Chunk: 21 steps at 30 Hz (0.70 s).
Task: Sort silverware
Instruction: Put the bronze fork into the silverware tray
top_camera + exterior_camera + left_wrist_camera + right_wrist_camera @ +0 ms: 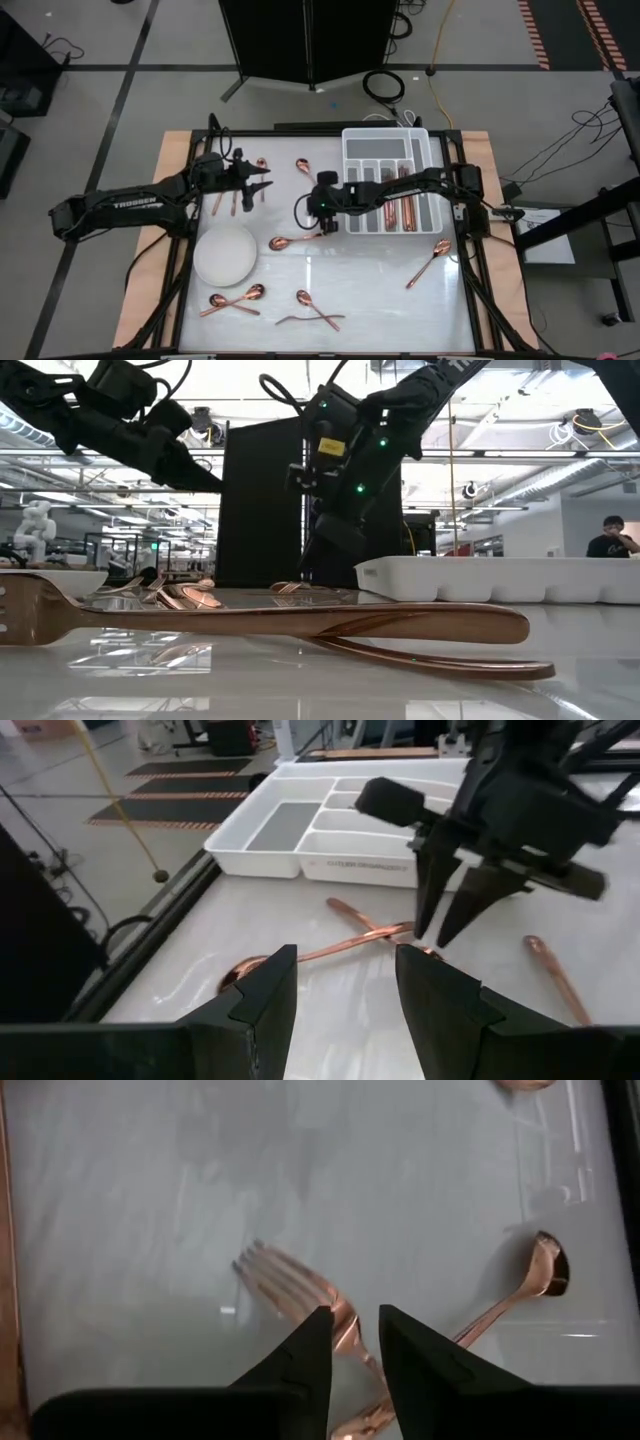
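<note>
White plate [225, 254], compartmented tray [386, 148] beside silverware [291, 241]

A compartmented tray [385, 150] sits at the tabletop's [380, 290] far right corner, with silverware pieces [408, 212] in its compartments. A plate [225, 253] lies near the left edge. Between them, mid-tabletop, lies a spoon [282, 242]. Near the far edge lies another spoon [304, 166]. By the right edge lies a spoon [430, 260]. Along the near edge lie two crossed spoons [232, 301] and a crossed pair [312, 309].
</note>
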### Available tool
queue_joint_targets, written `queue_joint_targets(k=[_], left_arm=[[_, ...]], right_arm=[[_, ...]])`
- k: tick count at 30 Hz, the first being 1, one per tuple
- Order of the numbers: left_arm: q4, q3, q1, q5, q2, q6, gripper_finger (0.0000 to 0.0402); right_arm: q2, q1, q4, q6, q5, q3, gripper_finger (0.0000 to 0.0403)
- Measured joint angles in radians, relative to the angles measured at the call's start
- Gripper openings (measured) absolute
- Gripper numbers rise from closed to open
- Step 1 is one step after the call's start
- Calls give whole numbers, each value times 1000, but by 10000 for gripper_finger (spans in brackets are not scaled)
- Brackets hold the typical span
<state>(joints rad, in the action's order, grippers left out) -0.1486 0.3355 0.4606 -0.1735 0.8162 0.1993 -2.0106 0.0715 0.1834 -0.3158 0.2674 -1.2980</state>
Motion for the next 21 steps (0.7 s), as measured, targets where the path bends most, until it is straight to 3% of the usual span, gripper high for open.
queue_joint_targets(k=[11,21], left_arm=[[6,0,0,-14,0,-8,171],[0,0,0,-14,0,-9,171]], right_arm=[[-43,-1,36,-198,49,-1,77],[-117,-1,-117,-303,88,-3,77]])
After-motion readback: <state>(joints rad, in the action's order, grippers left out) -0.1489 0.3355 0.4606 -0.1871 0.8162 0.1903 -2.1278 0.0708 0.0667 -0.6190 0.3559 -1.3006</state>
